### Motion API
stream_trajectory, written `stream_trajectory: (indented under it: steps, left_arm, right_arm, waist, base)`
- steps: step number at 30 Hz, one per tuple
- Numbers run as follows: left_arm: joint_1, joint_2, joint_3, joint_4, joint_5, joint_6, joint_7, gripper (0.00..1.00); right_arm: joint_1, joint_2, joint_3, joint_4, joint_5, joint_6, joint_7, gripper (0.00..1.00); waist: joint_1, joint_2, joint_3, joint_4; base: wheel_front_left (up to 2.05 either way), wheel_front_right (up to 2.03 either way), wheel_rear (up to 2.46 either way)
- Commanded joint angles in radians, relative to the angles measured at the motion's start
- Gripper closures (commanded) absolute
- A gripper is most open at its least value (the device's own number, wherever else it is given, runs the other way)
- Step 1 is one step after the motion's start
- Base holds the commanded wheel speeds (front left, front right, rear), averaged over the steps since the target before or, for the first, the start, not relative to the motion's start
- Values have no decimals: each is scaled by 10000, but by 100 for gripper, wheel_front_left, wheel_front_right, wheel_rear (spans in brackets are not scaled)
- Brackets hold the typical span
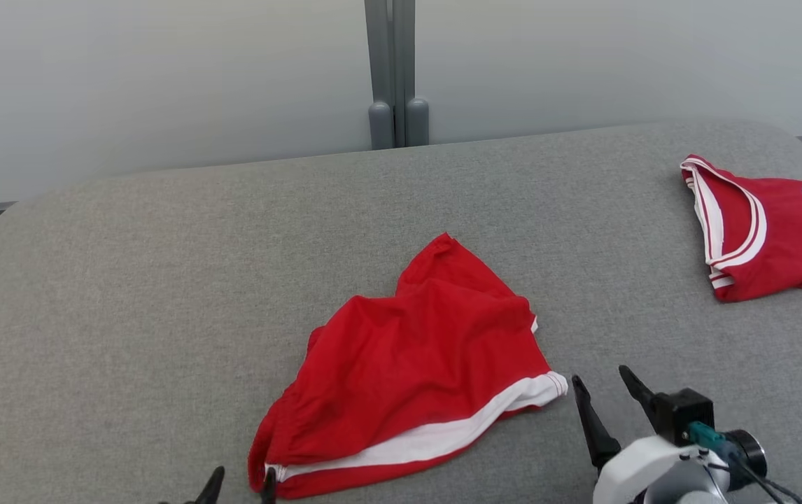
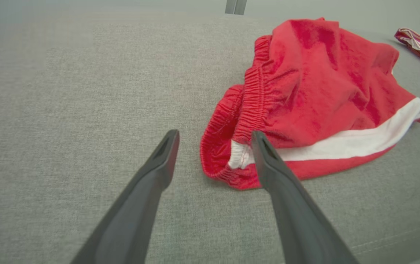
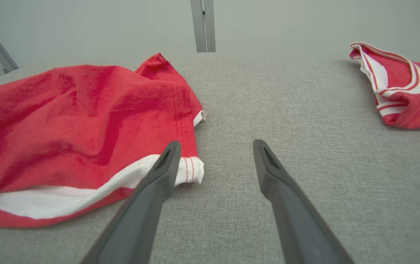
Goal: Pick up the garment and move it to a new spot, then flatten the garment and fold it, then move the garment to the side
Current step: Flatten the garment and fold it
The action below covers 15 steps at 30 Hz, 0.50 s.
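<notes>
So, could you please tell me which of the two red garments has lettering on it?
The jersey at the far right, with dark lettering and white trim; the crumpled shorts in the middle show only a white band.

Left of the left gripper (image 1: 243,476) and ahead, the pad (image 1: 128,280) is bare. The shorts (image 1: 422,364) block the stretch between it and the right gripper (image 1: 598,374). Ahead of that one lies bare pad; the jersey (image 1: 772,231) sits far right.

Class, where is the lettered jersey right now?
In the head view, the jersey lies far right on the grey surface, right of the crumpled red shorts.
</notes>
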Motion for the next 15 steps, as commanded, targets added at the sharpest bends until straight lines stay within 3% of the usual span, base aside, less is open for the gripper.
stream_trajectory:
  steps: [1, 8, 15]
  left_arm:
    - [-187, 250, -256, -194, -86, -54, 406, 0]
    - [-392, 690, -1208, -604, -954, -65, 1788, 0]
    - [-664, 944, -1429, -633, -1259, -65, 1991, 0]
  right_arm:
    - [-507, -96, 60, 295, -52, -18, 305, 0]
    - [-1743, -128, 718, 1961, -119, -18, 1732, 0]
    - [-2403, -94, 1395, 2829, 264, -18, 1703, 0]
  waist:
    - [0, 0, 60, -41]
    - [0, 0, 310, -89]
    - [0, 0, 636, -81]
  base:
    - [0, 0, 0]
    - [0, 0, 0]
    - [0, 0, 0]
